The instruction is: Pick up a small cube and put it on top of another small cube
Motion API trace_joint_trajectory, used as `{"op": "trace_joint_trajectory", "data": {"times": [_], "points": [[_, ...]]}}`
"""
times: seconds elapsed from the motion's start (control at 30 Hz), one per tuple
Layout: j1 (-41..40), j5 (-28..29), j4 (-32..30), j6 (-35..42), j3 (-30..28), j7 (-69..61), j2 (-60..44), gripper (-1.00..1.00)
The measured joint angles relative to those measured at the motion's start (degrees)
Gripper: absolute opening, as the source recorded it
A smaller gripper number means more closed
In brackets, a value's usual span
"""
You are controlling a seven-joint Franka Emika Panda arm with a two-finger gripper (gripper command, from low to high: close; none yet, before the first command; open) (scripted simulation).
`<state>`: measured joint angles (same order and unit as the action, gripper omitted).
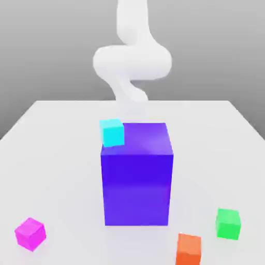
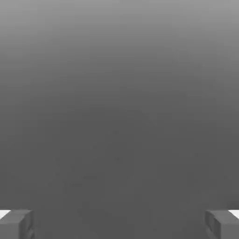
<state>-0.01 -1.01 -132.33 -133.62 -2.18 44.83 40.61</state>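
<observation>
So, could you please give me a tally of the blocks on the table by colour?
Pink cube: 1
Cyan cube: 1
Green cube: 1
Orange cube: 1
Big blue-violet block: 1
Total: 5 blocks, four on the white table; the cyan cube sits on top of the big block, on the exterior view's left.

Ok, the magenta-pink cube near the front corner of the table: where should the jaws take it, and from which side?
Probably from straight above, closing on two opposite side faces of the magenta-pink cube. It sits alone on the white table, turned a little askew, so the wrist likely needs turning to square the jaws with its faces. The gripper is open with nothing between its jaws.
</observation>
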Motion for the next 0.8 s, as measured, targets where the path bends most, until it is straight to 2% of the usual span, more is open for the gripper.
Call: {"op": "trace_joint_trajectory", "data": {"times": [0.47, 0.8], "points": [[-1.56, -7.49, -3.07, -10.31, -11.39, -6.96, -29.41, 0.00], [-7.45, -11.90, -5.28, -17.71, -14.85, -11.25, -50.00, 0.00]]}}
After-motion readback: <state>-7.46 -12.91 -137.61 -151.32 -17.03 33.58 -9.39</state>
